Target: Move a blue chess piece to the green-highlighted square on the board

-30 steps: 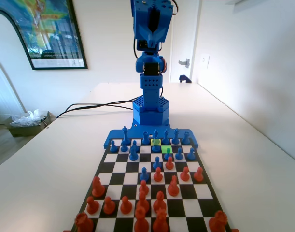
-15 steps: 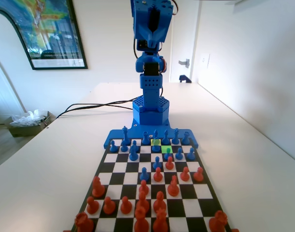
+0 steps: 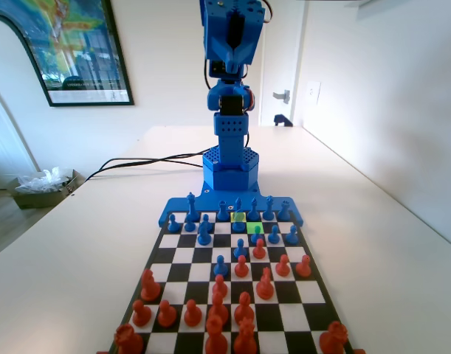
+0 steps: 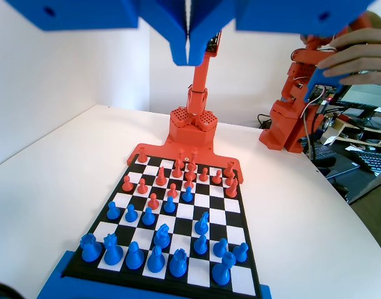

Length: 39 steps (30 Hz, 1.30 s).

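The gripper (image 4: 188, 53) hangs clenched and empty high above the board (image 4: 125, 193) (clearing the pieces), green square (image 3: 255, 229) empty.

A white table (image 3: 373, 243) carries the board (image 3: 182, 254), with black cables (image 3: 136, 161) behind it

Board (image 3: 182, 254) black-and-white chequered, blue rim (image 3: 229, 208) at far end in fixed view. Blue pieces (image 3: 204, 234) near that end, orange-red pieces (image 3: 219, 310) near end. One square bright green (image 3: 255, 229), one paler yellow-green (image 3: 238, 217). Gripper (image 4: 188, 48) blue. Table (image 3: 77, 251) white.
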Each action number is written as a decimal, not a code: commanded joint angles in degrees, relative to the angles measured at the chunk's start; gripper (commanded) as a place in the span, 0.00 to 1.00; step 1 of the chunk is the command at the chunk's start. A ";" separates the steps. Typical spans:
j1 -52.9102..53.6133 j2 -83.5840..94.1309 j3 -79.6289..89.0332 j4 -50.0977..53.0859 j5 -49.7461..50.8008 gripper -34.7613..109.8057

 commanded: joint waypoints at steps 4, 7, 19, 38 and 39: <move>1.14 1.14 0.26 -0.88 -0.44 0.25; 0.88 1.14 0.09 -0.88 -1.58 0.25; -1.05 -0.70 -4.04 -0.53 -2.55 0.25; -8.17 -35.68 -30.59 9.23 -15.47 0.25; -7.82 -37.44 -30.41 8.70 -17.58 0.25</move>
